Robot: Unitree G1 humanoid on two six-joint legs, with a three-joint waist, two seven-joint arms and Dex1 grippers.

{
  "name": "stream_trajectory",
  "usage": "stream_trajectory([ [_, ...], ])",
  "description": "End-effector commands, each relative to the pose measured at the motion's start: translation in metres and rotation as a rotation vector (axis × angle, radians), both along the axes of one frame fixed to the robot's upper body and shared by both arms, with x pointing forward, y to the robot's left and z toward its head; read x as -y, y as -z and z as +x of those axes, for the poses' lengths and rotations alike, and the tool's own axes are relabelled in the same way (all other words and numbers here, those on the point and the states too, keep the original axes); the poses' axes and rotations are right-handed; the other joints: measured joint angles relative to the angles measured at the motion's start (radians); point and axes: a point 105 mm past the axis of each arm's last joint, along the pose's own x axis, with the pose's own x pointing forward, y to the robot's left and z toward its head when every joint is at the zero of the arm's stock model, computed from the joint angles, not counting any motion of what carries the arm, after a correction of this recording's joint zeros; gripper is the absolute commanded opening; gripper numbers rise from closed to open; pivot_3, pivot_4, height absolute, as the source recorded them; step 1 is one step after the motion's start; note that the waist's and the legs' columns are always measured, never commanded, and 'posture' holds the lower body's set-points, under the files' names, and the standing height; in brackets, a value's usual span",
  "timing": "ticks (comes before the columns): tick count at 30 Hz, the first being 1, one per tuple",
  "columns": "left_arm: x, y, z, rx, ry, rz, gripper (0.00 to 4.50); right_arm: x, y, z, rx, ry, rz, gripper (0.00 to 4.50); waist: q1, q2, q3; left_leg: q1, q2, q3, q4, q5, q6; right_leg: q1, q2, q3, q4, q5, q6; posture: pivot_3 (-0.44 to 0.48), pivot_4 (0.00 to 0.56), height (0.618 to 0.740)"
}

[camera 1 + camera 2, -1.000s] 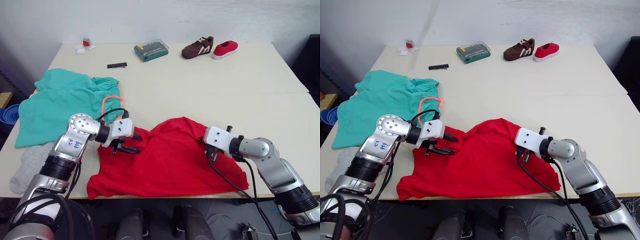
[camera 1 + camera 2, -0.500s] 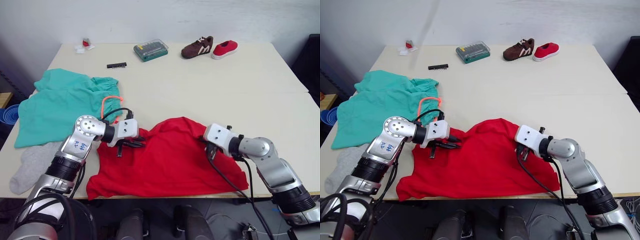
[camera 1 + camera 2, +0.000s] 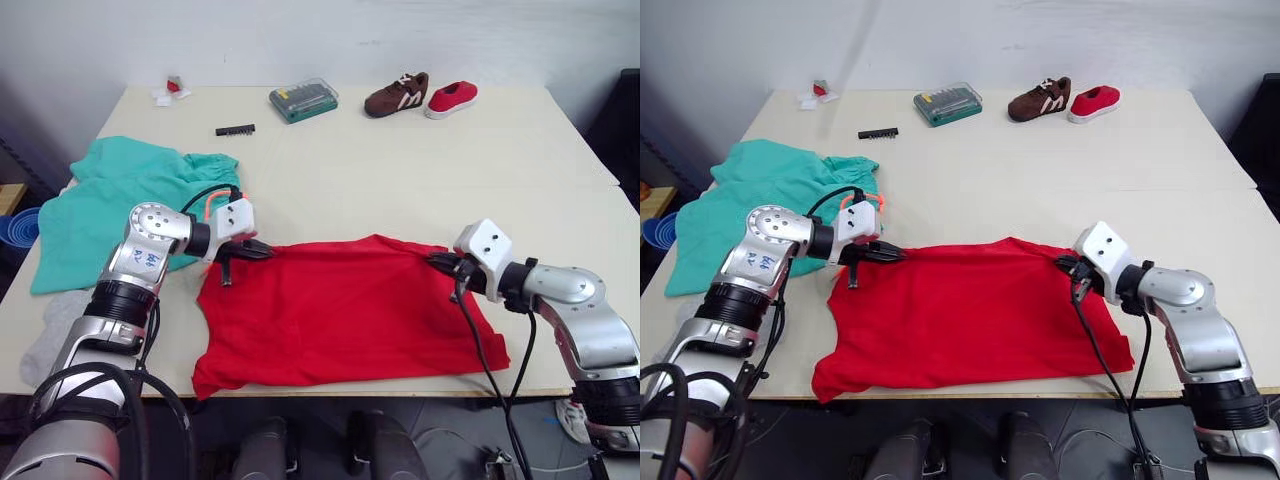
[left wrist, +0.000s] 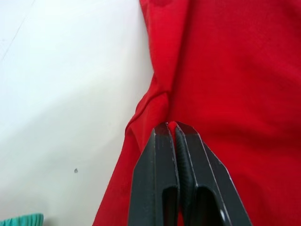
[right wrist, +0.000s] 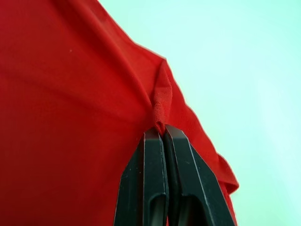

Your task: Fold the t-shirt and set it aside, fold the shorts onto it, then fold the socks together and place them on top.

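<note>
The red t-shirt [image 3: 340, 310] lies spread along the near edge of the table, its far edge pulled into a nearly straight line. My left gripper [image 3: 258, 250] is shut on the far left corner of the t-shirt [image 4: 225, 84]. My right gripper [image 3: 440, 262] is shut on the far right corner of the t-shirt [image 5: 70, 103]. The teal shorts [image 3: 110, 205] with an orange drawstring [image 3: 212, 203] lie at the left of the table. A grey sock [image 3: 45, 335] lies at the near left corner, partly behind my left arm.
At the far edge of the table [image 3: 400, 170] stand a green bit case [image 3: 303, 100], a brown shoe [image 3: 396, 95] and a small red shoe [image 3: 450, 98]. A black bit strip [image 3: 234, 130] and small red-and-white pieces [image 3: 168, 92] lie at the far left.
Both grippers have moved apart and a little away from me, each holding its corner, so the bunched far edge of the t-shirt is now stretched flat and wide.
</note>
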Motion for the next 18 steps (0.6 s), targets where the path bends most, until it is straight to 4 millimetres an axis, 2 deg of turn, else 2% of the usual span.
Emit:
stream_trajectory([
  [1,0.0051,-0.0079,-0.0015,0.029,0.033,-0.016,0.03,-0.0016,-0.0019,-0.0010,0.035,-0.011,-0.030,0.00,-0.001,0.000,0.000,0.000,0.000,0.000,0.000,0.000,0.000,0.000,0.000,0.000,0.000,0.000,0.000,0.000,0.150,0.740],
  [12,0.0070,-0.0026,-0.0040,0.043,0.052,0.008,0.03,-0.0030,0.0034,0.0012,-0.009,0.023,0.020,0.00,0.000,0.000,0.000,0.000,0.000,0.000,0.001,0.000,0.000,0.000,0.000,0.001,0.001,0.000,0.000,0.000,0.150,0.740],
  [13,0.0068,-0.0025,-0.0038,0.045,0.051,0.009,0.00,-0.0026,0.0040,0.0013,-0.017,0.025,0.021,0.41,0.000,0.000,0.000,0.000,0.000,0.000,0.001,0.000,0.000,0.000,0.000,0.001,0.001,0.000,0.000,0.000,0.150,0.740],
  [15,0.0067,-0.0023,-0.0039,0.046,0.052,0.011,0.00,-0.0015,0.0039,0.0028,-0.005,0.033,0.004,0.88,0.000,0.000,0.000,0.000,0.000,0.000,0.001,0.000,0.000,0.000,0.000,0.001,0.001,0.000,0.000,0.000,0.150,0.740],
  [18,0.0066,-0.0021,-0.0047,0.048,0.055,0.012,0.00,-0.0018,0.0033,0.0045,0.012,0.035,-0.009,1.91,0.000,0.000,0.000,0.000,0.000,0.000,0.001,0.000,0.000,0.000,0.000,0.001,0.001,0.000,0.000,0.000,0.150,0.740],
])
